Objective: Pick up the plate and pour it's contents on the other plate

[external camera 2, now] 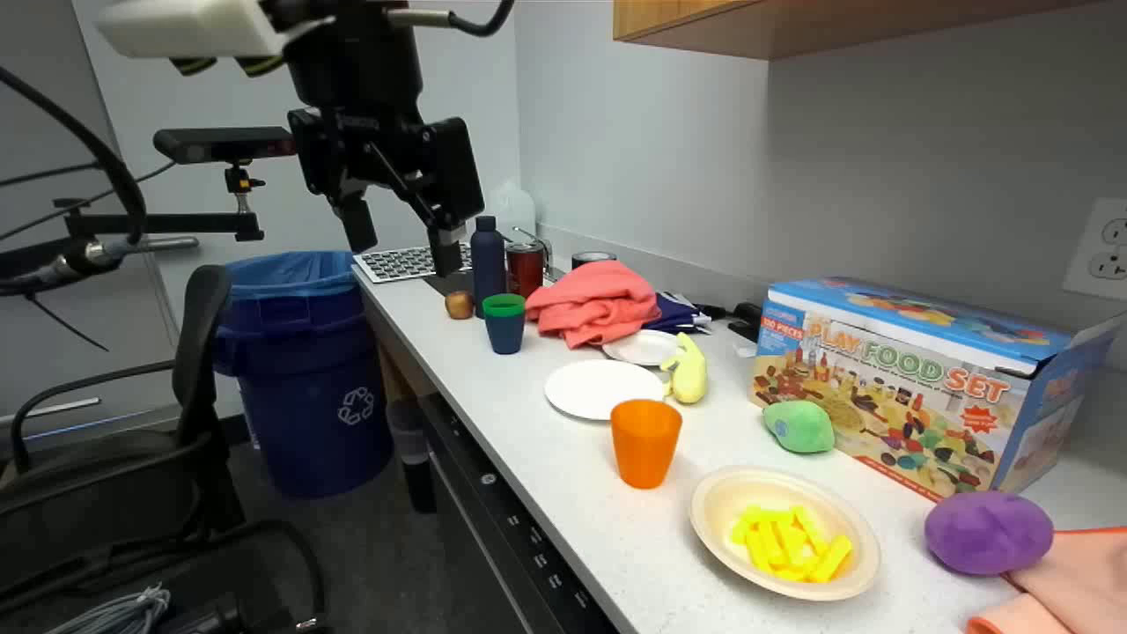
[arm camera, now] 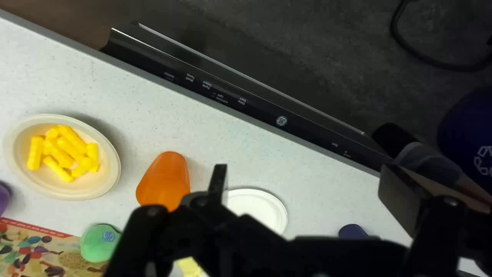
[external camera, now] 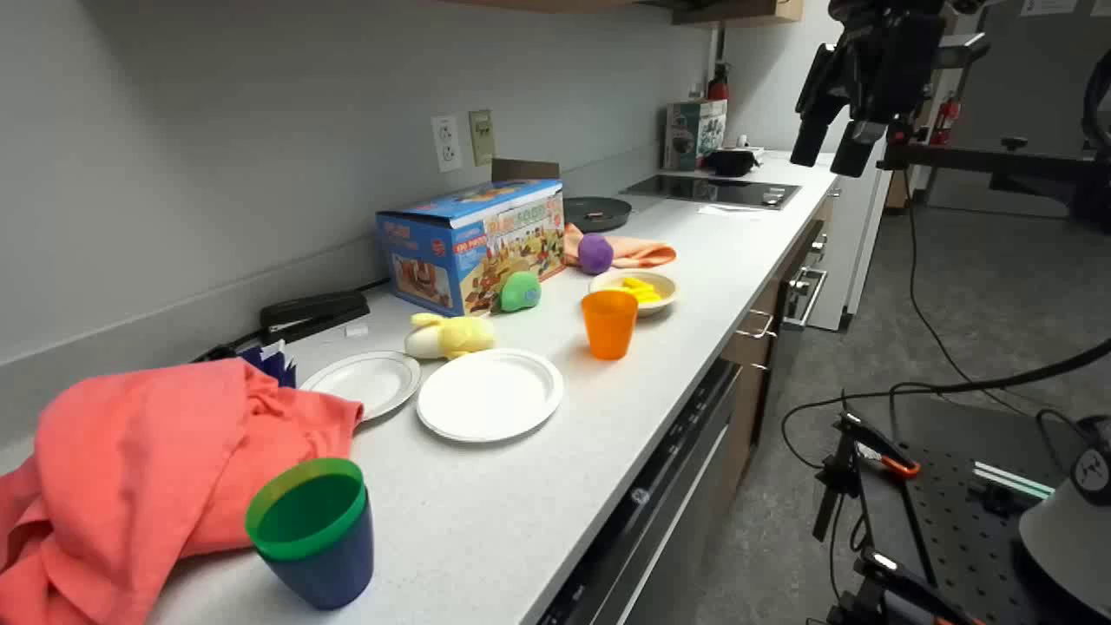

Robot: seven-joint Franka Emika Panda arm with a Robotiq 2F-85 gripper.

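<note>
Pale countertop [external camera 2: 563, 458] runs back beside a grey wall [external camera 2: 845, 167]. Near me, in an exterior view, the bowl-like cream plate [external camera 2: 779, 482] sits with the yellow pieces [external camera 2: 784, 544] heaped inside it. Above counter level hangs the gripper [external camera 2: 403, 243], its fingers spread wide apart. Past the cream plate stands the orange cup [external camera 2: 647, 445], then the white plate [external camera 2: 603, 389] lies flat; farther off are a rumpled coral cloth [external camera 2: 599, 304] and a blue recycling bin [external camera 2: 304, 387].

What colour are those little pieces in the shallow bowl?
The food pieces are yellow, clearest in the wrist view.
</note>
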